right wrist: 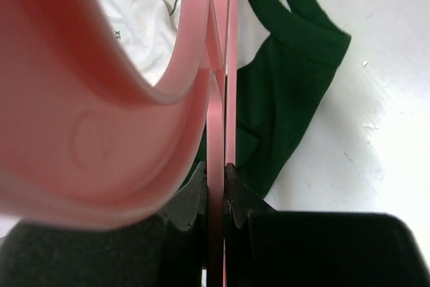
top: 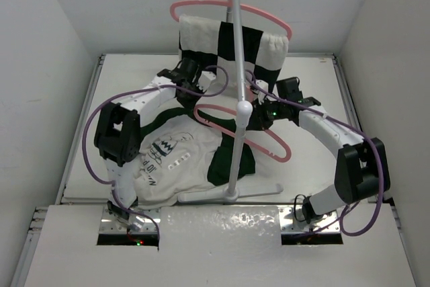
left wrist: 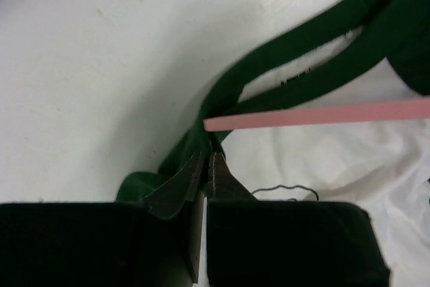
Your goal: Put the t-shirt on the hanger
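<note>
T-shirt (top: 175, 159) lies crumpled near left; our left gripper (left wrist: 208, 159) seems pinched shut on its green collar (left wrist: 282, 52) to lift it toward the hanger (top: 269, 140), which our right gripper (right wrist: 216, 173) clamps steady.

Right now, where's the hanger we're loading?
Top view, right of centre: the hanger is clamped in the fingers of the right gripper, by the rack pole, over the t-shirt and its green collar, its tip beside the left gripper.

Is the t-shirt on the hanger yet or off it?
Off. The t-shirt lies crumpled on the table; the hanger, clamped in the right gripper, only has one tip at the collar opening.
</note>
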